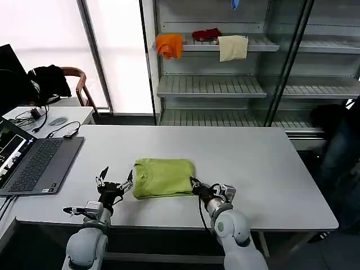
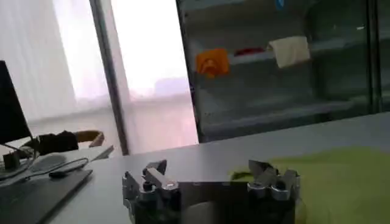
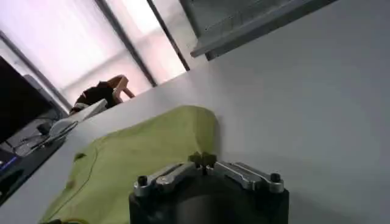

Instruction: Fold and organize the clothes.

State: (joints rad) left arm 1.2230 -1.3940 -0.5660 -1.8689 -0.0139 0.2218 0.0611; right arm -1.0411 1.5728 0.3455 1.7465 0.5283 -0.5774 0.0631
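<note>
At the far left of the desk (image 1: 264, 169) an open laptop (image 1: 34, 163) sits well clear of the work, its cables trailing toward the side table behind it. Nearer the middle, the left end effector (image 1: 115, 181) hovers just beside the collar edge of the lime T-shirt (image 1: 164, 177); its fingers are spread wide and hold nothing, as the left wrist view confirms with both fingertips (image 2: 155, 173) standing apart above the desk and the green cloth lying beyond them. That posture suits either a release just finished or a readiness to tidy that side.

The T-shirt lies in the centre of the desk near the front edge, already gathered into a compact, roughly rectangular bundle with the crew neck facing the left arm, so the folding looks largely done and what remains is probably squaring it up or putting it away.

On the bundle's right, the right end effector (image 1: 195, 184) sits low at the shirt's near corner. In the right wrist view its fingers (image 3: 204, 161) are pressed together, tips meeting at the cloth's edge; whether fabric is pinched between them cannot be told. It may be steadying or flattening that corner.

Behind, the shelving (image 1: 214, 84) carries orange, red and cream cloths, apart from the task.
</note>
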